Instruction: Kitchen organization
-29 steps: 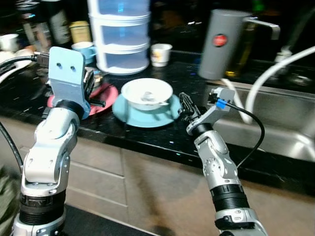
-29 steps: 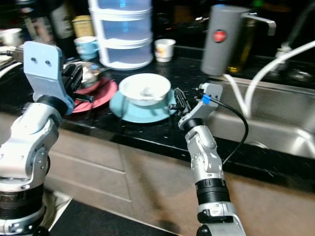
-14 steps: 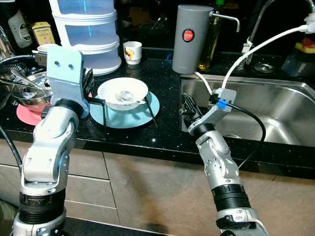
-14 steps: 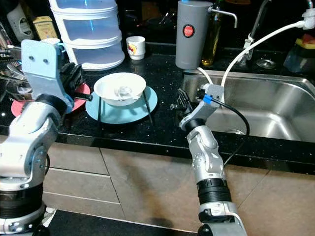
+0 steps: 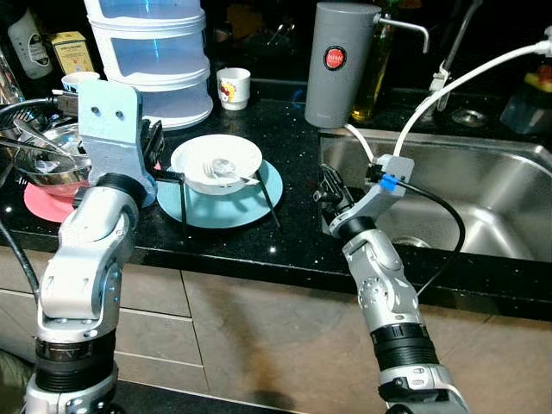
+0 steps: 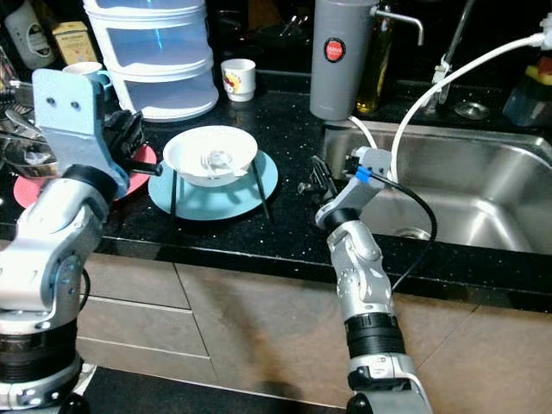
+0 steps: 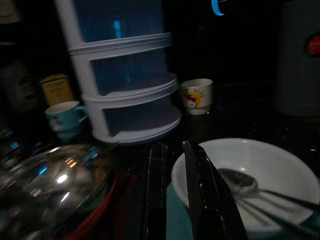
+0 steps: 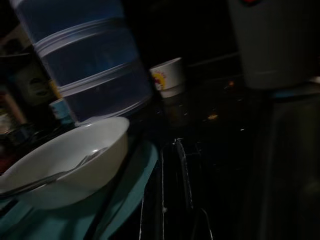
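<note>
A white bowl (image 5: 216, 162) with a metal spoon (image 7: 239, 183) in it stands on a teal plate (image 5: 231, 207) on the black counter (image 5: 285, 233). Two black chopsticks (image 5: 267, 193) lie across the plate, one on each side of the bowl. My left gripper (image 5: 169, 175) is held in the air to the left of the bowl, its fingers (image 7: 205, 200) close together with nothing between them. My right gripper (image 5: 328, 177) hovers over the counter strip between the plate and the sink (image 5: 466, 207). Its fingers (image 8: 181, 170) are together and empty.
A pink plate (image 5: 41, 200) with a shiny metal bowl (image 5: 39, 155) sits at the far left. Behind stand a stacked translucent container (image 5: 151, 52), a blue mug (image 5: 76, 82), a small white cup (image 5: 234, 87) and a grey canister (image 5: 340, 65). A white hose (image 5: 448, 90) arcs over the sink.
The view swung from a blurred, closer look a second ago to a steady one of counter and sink. Both arms keep their pose. Nothing on the counter has moved.
</note>
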### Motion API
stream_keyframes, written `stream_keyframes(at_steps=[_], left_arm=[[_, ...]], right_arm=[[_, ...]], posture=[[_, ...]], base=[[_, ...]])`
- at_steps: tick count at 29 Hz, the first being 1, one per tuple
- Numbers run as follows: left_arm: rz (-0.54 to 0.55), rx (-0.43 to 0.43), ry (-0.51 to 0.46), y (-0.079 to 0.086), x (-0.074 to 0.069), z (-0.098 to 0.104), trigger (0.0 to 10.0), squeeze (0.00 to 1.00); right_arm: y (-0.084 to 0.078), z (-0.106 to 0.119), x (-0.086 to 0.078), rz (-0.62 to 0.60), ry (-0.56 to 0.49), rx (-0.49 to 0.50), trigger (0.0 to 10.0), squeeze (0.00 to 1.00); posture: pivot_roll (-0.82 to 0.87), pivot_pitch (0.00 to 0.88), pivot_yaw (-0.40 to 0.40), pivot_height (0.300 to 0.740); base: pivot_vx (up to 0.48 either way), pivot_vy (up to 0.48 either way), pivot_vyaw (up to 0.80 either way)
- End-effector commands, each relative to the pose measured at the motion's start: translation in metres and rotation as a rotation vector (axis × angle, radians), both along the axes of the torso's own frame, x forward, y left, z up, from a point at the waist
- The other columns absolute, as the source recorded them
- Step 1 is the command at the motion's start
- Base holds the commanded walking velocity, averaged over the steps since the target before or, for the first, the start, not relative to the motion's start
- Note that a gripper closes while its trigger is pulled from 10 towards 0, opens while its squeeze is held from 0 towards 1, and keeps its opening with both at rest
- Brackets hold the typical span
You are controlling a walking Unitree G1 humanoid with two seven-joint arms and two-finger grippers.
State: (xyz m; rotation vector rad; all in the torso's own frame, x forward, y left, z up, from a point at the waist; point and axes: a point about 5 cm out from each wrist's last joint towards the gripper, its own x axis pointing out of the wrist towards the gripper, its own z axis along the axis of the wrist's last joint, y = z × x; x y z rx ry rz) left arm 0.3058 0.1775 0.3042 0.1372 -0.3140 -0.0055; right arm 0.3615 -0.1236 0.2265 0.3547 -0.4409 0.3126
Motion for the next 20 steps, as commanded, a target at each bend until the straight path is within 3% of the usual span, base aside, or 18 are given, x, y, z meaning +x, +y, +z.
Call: stream_keyframes(at_steps=[1,5,20], left_arm=[[0.009,0.000,0.009,0.0009,0.0010,-0.0009,10.0,0.00],[0.012,-0.043,0.011,0.0032,0.0009,-0.0018,10.0,0.00],[-0.003,-0.039,0.013,0.0010,-0.0005,-0.0023,10.0,0.00]], right_arm=[[-0.0001,0.0000,0.0001,-0.002,-0.003,-0.003,10.0,0.00],[-0.0005,0.0009,-0.0002,-0.004,-0.006,-0.002,10.0,0.00],[0.0015,0.0038,0.0000,0.001,-0.012,0.001,10.0,0.00]], posture=[[0.15,0.077,0.019,0.740],[0.15,0.077,0.018,0.740],[0.15,0.077,0.010,0.740]], base=[[0.000,-0.480,0.00],[0.000,0.000,0.00],[0.000,0.000,0.00]])
